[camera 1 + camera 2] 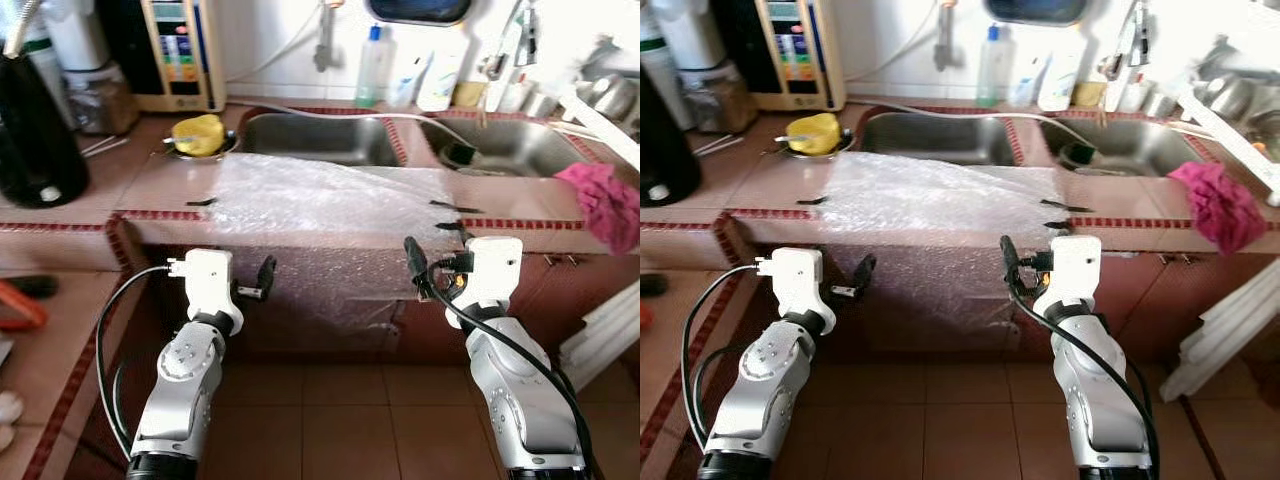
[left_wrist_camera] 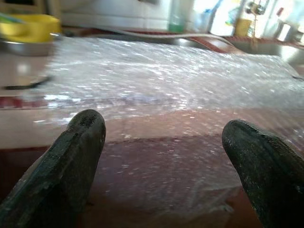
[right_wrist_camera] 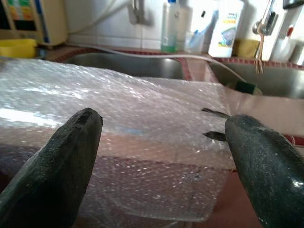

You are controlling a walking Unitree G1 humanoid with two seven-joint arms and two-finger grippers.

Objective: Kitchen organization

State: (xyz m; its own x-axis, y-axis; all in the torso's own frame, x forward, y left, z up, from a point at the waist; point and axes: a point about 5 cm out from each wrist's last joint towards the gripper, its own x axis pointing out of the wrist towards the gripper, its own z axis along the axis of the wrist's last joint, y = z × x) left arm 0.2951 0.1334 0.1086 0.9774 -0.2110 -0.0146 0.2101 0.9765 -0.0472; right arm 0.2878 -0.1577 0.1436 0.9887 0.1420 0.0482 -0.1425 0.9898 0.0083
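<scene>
Both arms face a clear sheet of bubble wrap (image 1: 320, 215) draped over the tiled worktop (image 1: 150, 185) before the sink, left tool (image 2: 161, 156) and right tool (image 3: 161, 156) wide open and empty, apparently poised to grasp its hanging edge.

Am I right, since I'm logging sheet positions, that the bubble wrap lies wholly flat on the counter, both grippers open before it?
Not wholly flat: in the left eye view the bubble wrap drapes over the counter edge. Left gripper and right gripper are open before it.

Print on the water purifier (image 1: 180, 50) and bottles seems too blurred to read.
</scene>
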